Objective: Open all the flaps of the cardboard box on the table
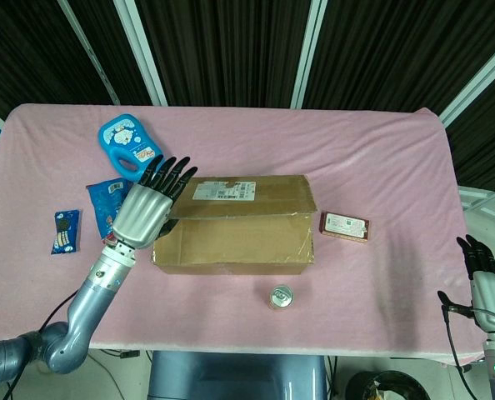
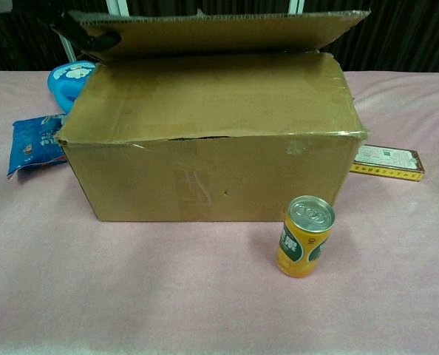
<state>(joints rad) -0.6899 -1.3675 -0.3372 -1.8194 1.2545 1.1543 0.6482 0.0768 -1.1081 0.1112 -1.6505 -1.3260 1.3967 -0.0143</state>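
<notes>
**Observer:** Where is your left hand, and what are its fingers doing?

**Operator:** My left hand point(image 1: 143, 212) is at the left end of the cardboard box point(image 1: 235, 242); the fingers point(image 1: 171, 173) are spread wide and point away from me, lying over the left corner of the far flap point(image 1: 247, 193); in the chest view a dark finger point(image 2: 83, 33) shows under that corner, touching its underside; the flap is lifted and tilted up, with its shipping label point(image 1: 225, 191) just right of my fingertips. I cannot tell if the hand actually pinches the cardboard or only props it.

**Observer:** And the rest of the box?

**Operator:** It sits mid-table on the pink cloth point(image 1: 356, 150); the near flap point(image 2: 205, 96) lies flat, closed over the top, below and right of my fingers.

**Observer:** Your right hand?

**Operator:** The right hand point(image 1: 485, 279) hangs off the table's right edge, well apart from the box; its fingers point up and lie close together, holding nothing that I can see.

**Observer:** What else is around?

**Operator:** A blue bottle point(image 1: 129, 146) just beyond my left fingertips; a blue snack packet point(image 1: 106, 204) beside the left hand, a small blue packet point(image 1: 62, 232) further left; a yellow can point(image 1: 281, 297) stands upright in front of the box; a flat brown packet point(image 1: 345, 226) lies just beside the box's right end.
</notes>
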